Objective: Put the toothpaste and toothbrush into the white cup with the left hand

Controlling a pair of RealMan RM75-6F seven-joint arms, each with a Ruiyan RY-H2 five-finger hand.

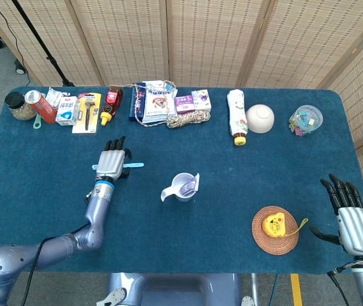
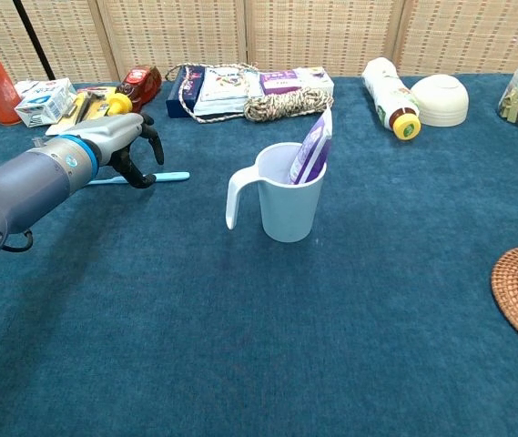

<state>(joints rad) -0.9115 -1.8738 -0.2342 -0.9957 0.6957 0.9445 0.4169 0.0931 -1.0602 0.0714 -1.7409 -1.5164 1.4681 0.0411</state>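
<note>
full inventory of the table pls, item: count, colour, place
white cup: 1, white, table centre
toothpaste: 1, purple, standing in the cup
toothbrush: 1, light blue, lying under the left hand
bottle: 1, white with yellow cap, back row, lying
bowl: 1, cream, beside the bottle
jar: 1, clear, back right
rope: 1, beige, back centre
can: 1, red, back left
coaster: 1, woven tan, front right, yellow item on it
left hand: over the toothbrush; grip unclear
right hand: open, front right edge
</note>
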